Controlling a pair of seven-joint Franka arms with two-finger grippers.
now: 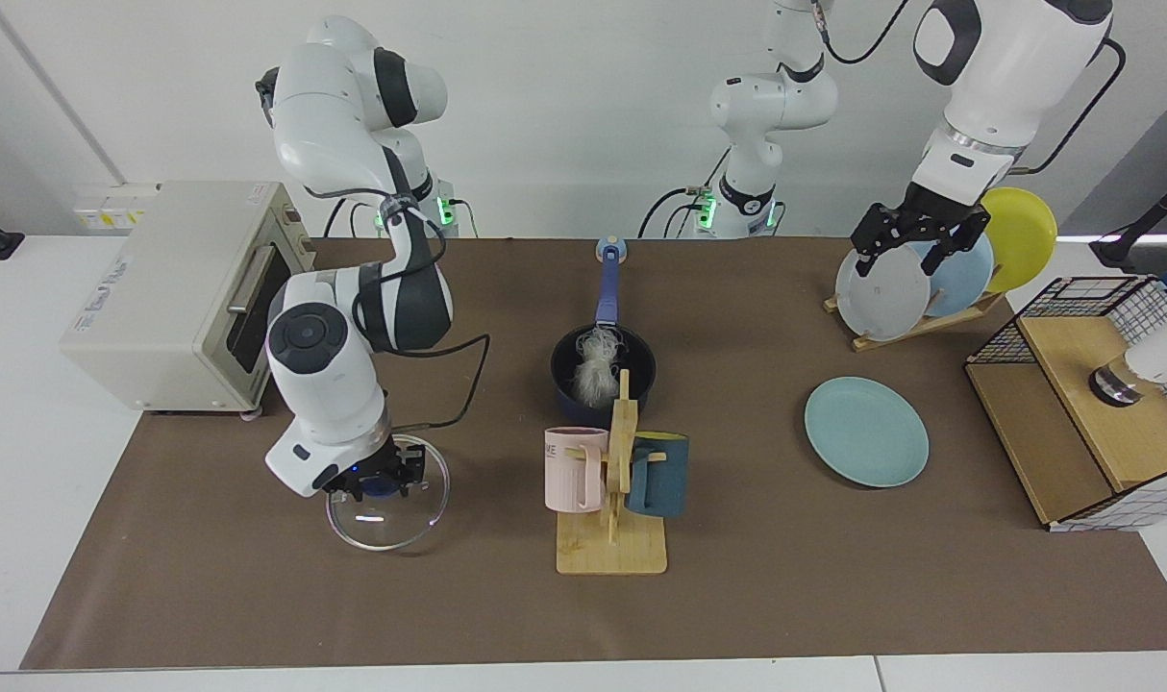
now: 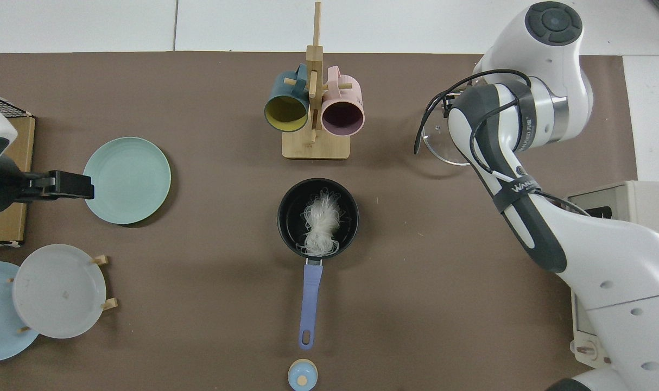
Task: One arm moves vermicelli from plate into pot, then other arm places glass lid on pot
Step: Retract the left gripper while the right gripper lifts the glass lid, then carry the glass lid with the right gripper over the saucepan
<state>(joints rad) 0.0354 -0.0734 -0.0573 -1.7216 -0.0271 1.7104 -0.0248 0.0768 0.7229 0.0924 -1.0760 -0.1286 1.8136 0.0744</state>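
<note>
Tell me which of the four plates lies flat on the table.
The teal-green plate. The grey plate, pale blue plate and yellow plate stand upright in the wooden rack.

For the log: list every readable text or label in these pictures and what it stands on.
"WANEED" or similar, partly legible, on the strap round the right arm.
Dark lettering on the toaster oven: too blurred to read.
Print on the pink mug: too small to read.
</note>
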